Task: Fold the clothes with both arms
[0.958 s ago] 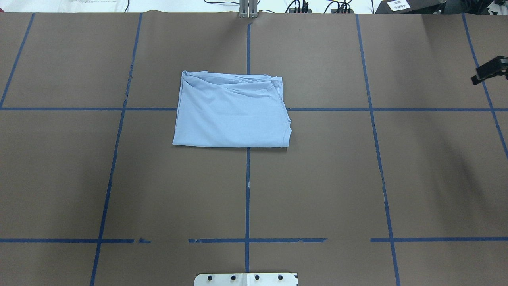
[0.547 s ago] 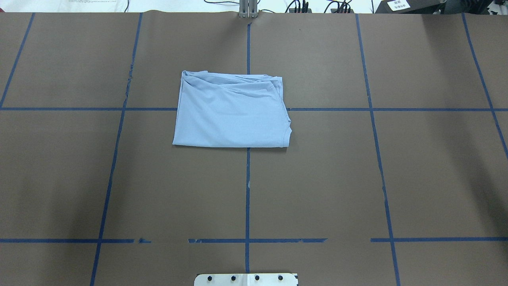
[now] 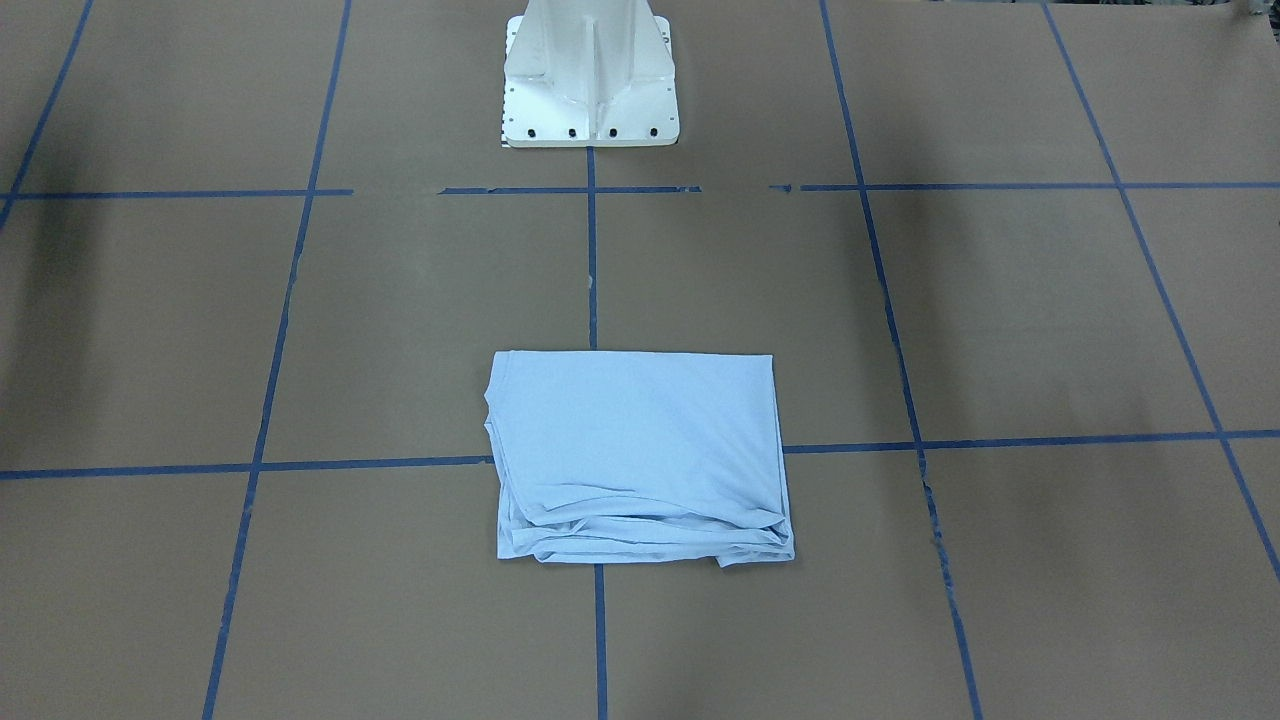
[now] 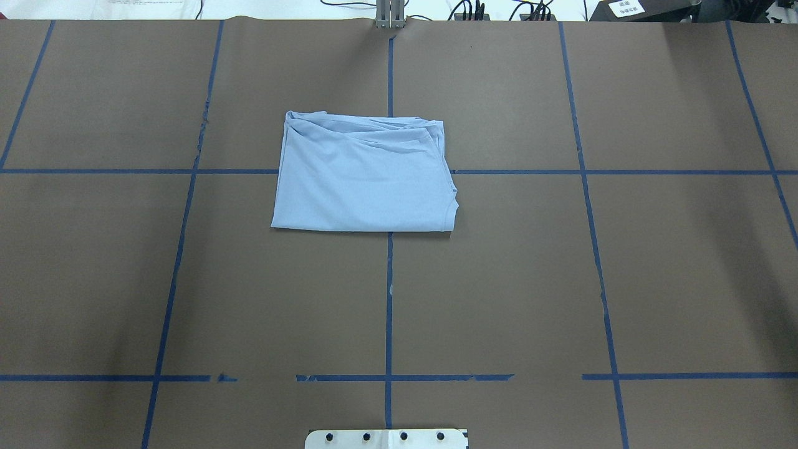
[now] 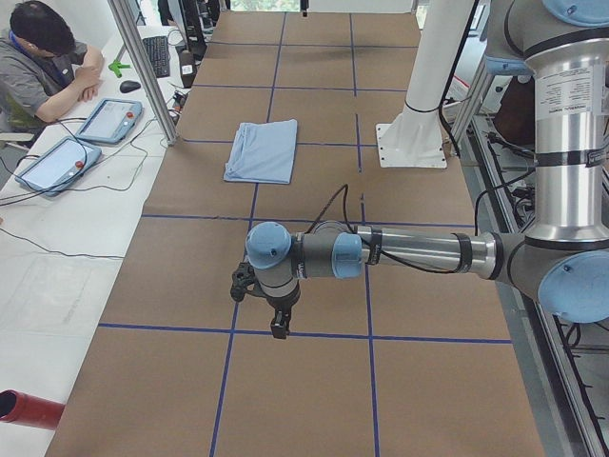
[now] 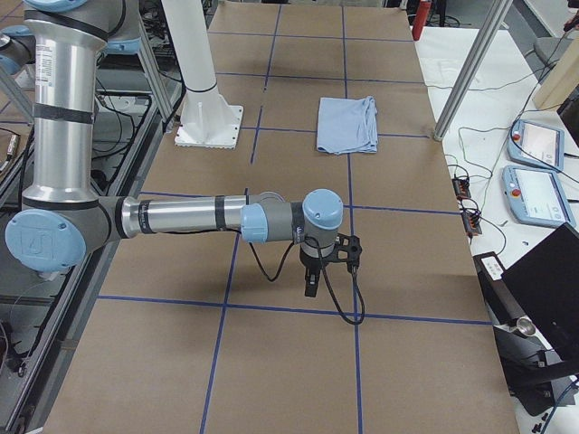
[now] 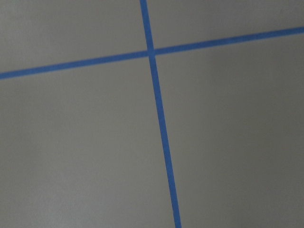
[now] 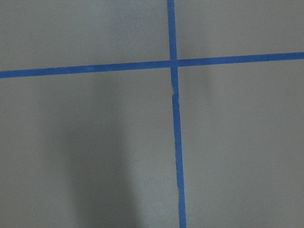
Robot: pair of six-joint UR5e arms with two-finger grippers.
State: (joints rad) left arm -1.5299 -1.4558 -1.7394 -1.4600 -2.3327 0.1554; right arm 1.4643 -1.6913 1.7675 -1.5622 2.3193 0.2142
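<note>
The light blue T-shirt [image 4: 365, 178] lies folded into a flat rectangle at the middle of the brown table; its collar, print and label are hidden. It also shows in the front view [image 3: 635, 450] and in both side views [image 5: 263, 150] [image 6: 346, 124]. No gripper touches it. My left gripper [image 5: 276, 324] hangs over the table far to the left of the shirt. My right gripper [image 6: 312, 287] hangs far to the right of it. Both point down over blue tape crossings. I cannot tell whether either is open or shut.
The white pedestal base [image 3: 590, 70] stands on the robot's side of the shirt. Blue tape lines [image 4: 389, 299] grid the brown paper. An operator [image 5: 43, 57] sits by teach pendants [image 5: 109, 119] beyond the far edge. A metal post [image 5: 143, 67] stands there.
The right gripper, seen at the right edge of the overhead view one second ago, has left that view. The shirt has not moved.
</note>
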